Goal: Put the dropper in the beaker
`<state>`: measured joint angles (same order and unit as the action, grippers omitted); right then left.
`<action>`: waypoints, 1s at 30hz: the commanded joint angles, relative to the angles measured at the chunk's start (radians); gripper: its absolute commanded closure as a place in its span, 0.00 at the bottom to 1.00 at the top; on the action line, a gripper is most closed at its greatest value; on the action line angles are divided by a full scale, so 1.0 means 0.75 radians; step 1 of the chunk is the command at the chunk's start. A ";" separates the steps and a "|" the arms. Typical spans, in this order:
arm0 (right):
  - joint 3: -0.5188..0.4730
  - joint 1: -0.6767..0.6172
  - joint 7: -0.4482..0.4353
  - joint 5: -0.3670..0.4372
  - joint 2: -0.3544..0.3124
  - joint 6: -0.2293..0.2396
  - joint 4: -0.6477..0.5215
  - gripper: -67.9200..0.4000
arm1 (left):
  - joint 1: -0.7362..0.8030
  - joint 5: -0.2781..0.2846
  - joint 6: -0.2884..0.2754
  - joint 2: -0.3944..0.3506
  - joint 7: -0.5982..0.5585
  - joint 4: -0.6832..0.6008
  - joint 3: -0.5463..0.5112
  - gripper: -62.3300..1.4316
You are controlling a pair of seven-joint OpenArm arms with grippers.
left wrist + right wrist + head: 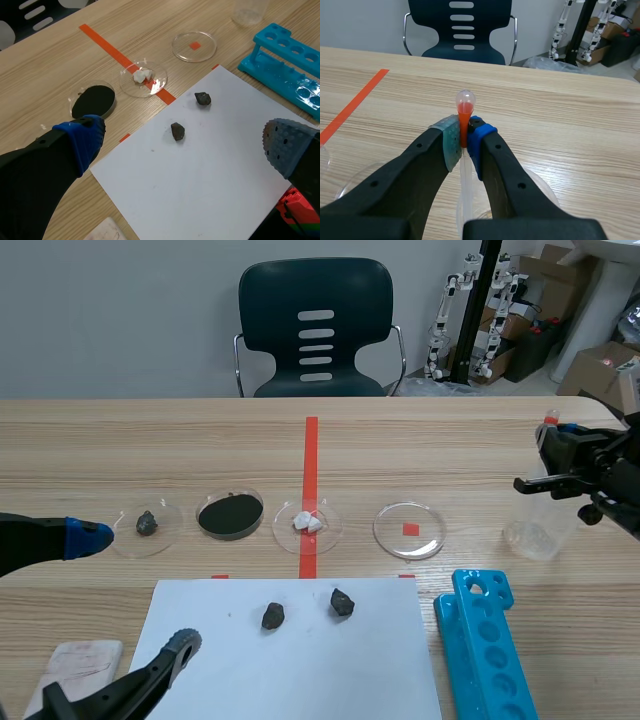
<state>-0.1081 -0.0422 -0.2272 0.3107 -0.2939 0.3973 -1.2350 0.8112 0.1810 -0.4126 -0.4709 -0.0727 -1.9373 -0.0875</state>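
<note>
My right gripper (464, 136) is shut on the dropper (465, 107), a clear tube with an orange neck and a clear bulb that sticks up above the pads. The tube runs down between the fingers toward the clear plastic beaker (542, 186) directly below. In the scene view this gripper (553, 447) hangs at the right with the dropper (550, 421) upright over the beaker (540, 527), whose mouth it covers. My left gripper (140, 590) stands open low at the left, over the near corner of the white paper (290, 660).
Several petri dishes lie in a row: one with a dark stone (147, 523), one with black powder (230, 515), one with a white lump (307, 523), one bare (409, 529). Two dark stones (272, 616) lie on the paper. A blue tube rack (485, 650) is beside it.
</note>
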 commanded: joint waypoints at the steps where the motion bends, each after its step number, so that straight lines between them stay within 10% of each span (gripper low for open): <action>1: -0.008 0.034 -0.033 0.010 -0.018 -0.005 -0.025 0.98 | 0.001 0.013 0.007 0.007 -0.018 -0.009 -0.004 0.00; 11: -0.008 0.034 -0.040 0.010 -0.018 0.006 -0.025 0.89 | 0.001 0.013 0.007 0.007 -0.018 -0.009 -0.004 0.00; 20: -0.009 0.011 -0.050 0.012 -0.025 0.161 -0.026 0.20 | 0.001 0.013 0.007 0.007 -0.017 -0.009 -0.004 0.00; 30: -0.009 -0.022 -0.080 0.014 -0.025 0.170 -0.026 0.10 | 0.001 0.013 0.008 0.007 -0.018 -0.009 -0.004 0.00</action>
<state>-0.1093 -0.0704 -0.2718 0.3073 -0.2943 0.5213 -1.2350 0.8112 0.1810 -0.4126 -0.4709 -0.0727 -1.9373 -0.0875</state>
